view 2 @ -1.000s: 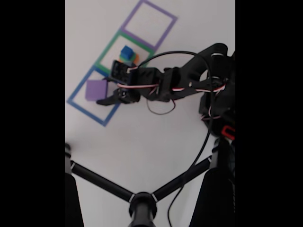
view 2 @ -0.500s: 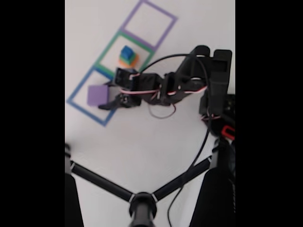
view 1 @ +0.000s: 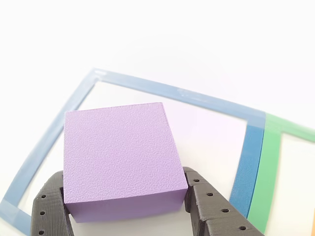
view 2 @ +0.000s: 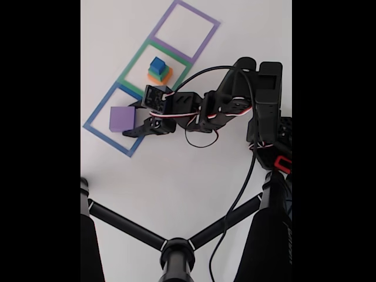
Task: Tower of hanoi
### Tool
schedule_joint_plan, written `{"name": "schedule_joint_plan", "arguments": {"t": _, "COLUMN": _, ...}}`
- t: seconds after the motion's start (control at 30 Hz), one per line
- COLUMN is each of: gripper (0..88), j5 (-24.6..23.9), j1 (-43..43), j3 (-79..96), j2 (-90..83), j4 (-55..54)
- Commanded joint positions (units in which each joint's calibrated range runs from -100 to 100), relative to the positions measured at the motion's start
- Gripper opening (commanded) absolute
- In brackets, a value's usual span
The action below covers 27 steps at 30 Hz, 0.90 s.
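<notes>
- The desk (view 2: 176, 176) is plain white and carries three taped square outlines in a diagonal row: a blue outline (view 2: 94, 130) at about 8 o'clock of the row, a green outline (view 2: 134, 60) in the middle, and a purple outline (view 2: 200, 14) at about 1 o'clock.
- The arm (view 2: 235, 106) reaches in from 3 o'clock in the fixed view, and its claw (view 2: 130, 120) sits at the purple block's 3 o'clock side.
- The purple block (view 1: 120, 157) is the widest piece, a matte, finely grained square slab lying flat inside the blue outline.
- In the other view the claw (view 1: 123, 206) is spread about as wide as the slab, one dark finger (view 1: 49, 204) against each side. Whether it is pressing or just touching, I cannot tell.
- The rest of the tower (view 2: 158, 70) stands in the green outline, at about 1 o'clock from the slab: a small blue cube on green on orange.
- Risk, as I judge it: the fingers hold only the near edge, so a lift could tip the slab out.
- A loose hold could also drag it across the blue tape.
</notes>
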Motion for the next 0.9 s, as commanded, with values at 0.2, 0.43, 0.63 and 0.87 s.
{"name": "schedule_joint_plan", "arguments": {"t": 0.2, "gripper": 26.5, "j5": 0.59, "j1": -0.05, "j3": -1.83, "j2": 0.42, "j4": -3.15}}
{"name": "schedule_joint_plan", "arguments": {"t": 0.43, "gripper": 29.7, "j5": 0.59, "j1": -0.15, "j3": -1.92, "j2": -0.06, "j4": -3.64}}
{"name": "schedule_joint_plan", "arguments": {"t": 0.63, "gripper": 29.9, "j5": 0.59, "j1": -1.01, "j3": -1.65, "j2": -5.07, "j4": -1.45}}
{"name": "schedule_joint_plan", "arguments": {"t": 0.87, "gripper": 27.3, "j5": 0.59, "j1": -2.73, "j3": -2.19, "j2": -20.81, "j4": 15.47}}
